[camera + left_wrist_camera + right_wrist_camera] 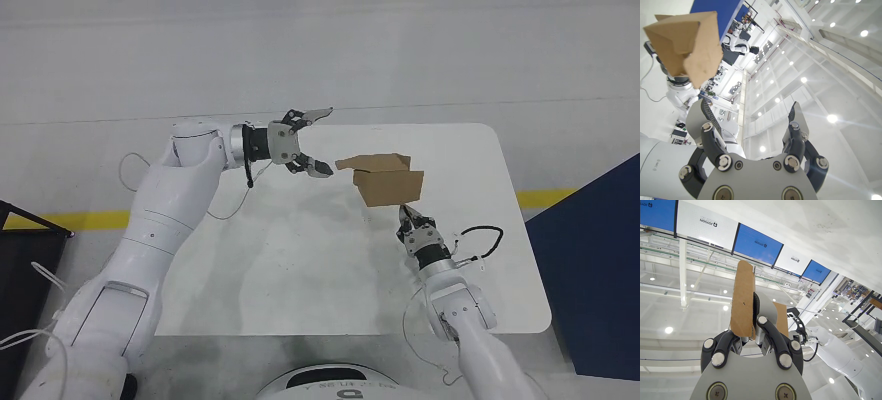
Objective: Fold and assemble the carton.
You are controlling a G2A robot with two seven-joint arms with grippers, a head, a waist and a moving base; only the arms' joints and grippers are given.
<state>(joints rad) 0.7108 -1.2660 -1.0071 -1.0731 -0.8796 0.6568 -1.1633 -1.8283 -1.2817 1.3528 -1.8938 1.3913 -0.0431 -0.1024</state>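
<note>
The brown cardboard carton point(385, 178) is held up above the white table point(300, 270), partly folded, with a flap sticking out toward the left arm. My right gripper point(405, 212) is just beneath it, shut on the carton's lower edge. In the right wrist view a carton panel point(743, 300) is pinched between the fingers point(758, 303). My left gripper point(315, 143) is open, a short way left of the carton and apart from it. In the left wrist view the carton point(687, 45) hangs beyond the spread fingertips point(705, 108), with nothing between them.
The table's right edge lies beside a dark blue panel point(590, 270). A yellow floor line point(90, 218) runs behind the left arm. A black cable point(480, 240) loops from the right wrist.
</note>
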